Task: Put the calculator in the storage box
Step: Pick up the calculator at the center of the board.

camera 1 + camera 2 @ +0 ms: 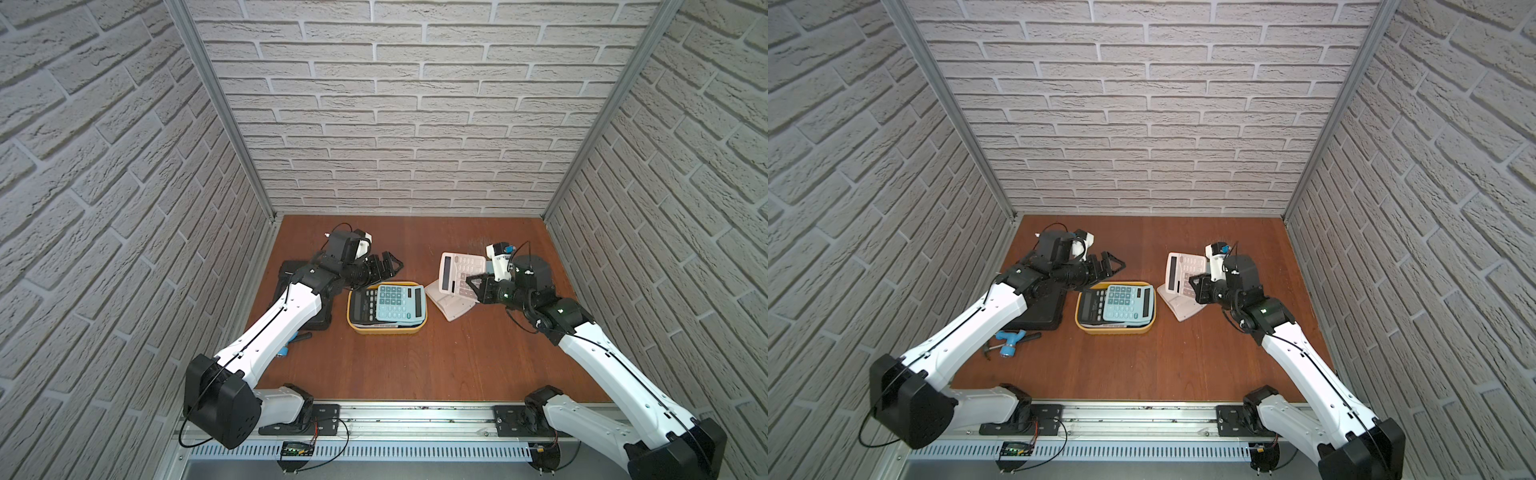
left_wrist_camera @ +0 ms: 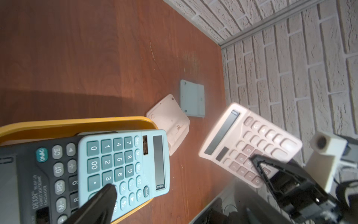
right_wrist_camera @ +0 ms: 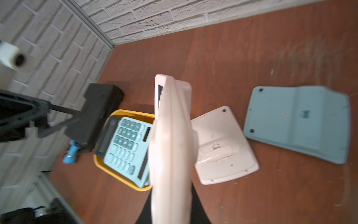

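Right gripper (image 1: 471, 284) is clamped on the pink calculator (image 1: 457, 268), pinching the keypad end. It's off the table (image 1: 415, 365), tilted, display end away from me, to the right of the storage box (image 1: 390, 331) and not over it. Left gripper (image 1: 392, 266) is spread wide and empty, hovering at the box's far-left corner.

Step as I read it: hand pink over to the left gripper, which sets it in.
- Keep the left gripper open first; it's to take the display end.
- Level the calculator before descent. It's edge-on in the right wrist view, so otherwise it likely lands on a corner.
- Line its long axis up with the box's.
- Go low, then open. A drop from height probably skids off.

Box contents: black calculator (image 1: 362, 305) at left, teal calculator (image 1: 399, 303) lying on it keys up, tilted, one corner over the rim. A pale edge shows beneath them; can't tell what. No free floor, so pink has to stack on teal, which is slick plastic on a slope.

Outside: second pink calculator (image 1: 451, 309) face down under the held one, grey-blue calculator (image 3: 296, 122) face down beyond it.
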Tool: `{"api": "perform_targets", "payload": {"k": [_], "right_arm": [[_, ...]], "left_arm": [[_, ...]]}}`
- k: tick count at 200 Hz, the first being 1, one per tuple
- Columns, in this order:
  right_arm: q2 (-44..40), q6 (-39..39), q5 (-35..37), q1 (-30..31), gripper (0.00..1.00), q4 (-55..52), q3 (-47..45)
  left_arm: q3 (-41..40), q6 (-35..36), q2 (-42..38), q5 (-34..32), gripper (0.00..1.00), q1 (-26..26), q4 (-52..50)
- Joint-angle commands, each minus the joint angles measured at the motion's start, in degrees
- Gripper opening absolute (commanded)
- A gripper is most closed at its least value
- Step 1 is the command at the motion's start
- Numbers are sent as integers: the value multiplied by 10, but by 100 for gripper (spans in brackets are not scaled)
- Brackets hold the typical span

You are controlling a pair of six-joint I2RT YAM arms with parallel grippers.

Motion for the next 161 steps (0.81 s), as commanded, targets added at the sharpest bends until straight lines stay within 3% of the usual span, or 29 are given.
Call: {"api": "perform_targets", "payload": {"k": [1, 37, 49, 72, 98, 123, 161], "right_arm": [[18, 149, -235, -44, 3, 158, -32], [86, 313, -366, -70, 3, 359, -77], [108, 362, -386, -70, 3, 426, -91], [141, 441, -405, -70, 3, 548, -117], [166, 478, -422, -70, 3, 609, -132], [174, 475, -426, -70, 3, 615, -140], [181, 453, -434, -66, 3, 593, -141]], "left_arm": [[-38, -2, 2, 108, 98, 4, 130], [-116, -109, 22, 189, 98, 2, 330], [-132, -148, 39, 210, 94, 3, 388], [-143, -179, 63, 227, 74, 2, 434], [-144, -189, 73, 235, 50, 3, 443], [-140, -196, 78, 242, 30, 3, 448], [-140, -206, 86, 252, 9, 1, 462]]}}
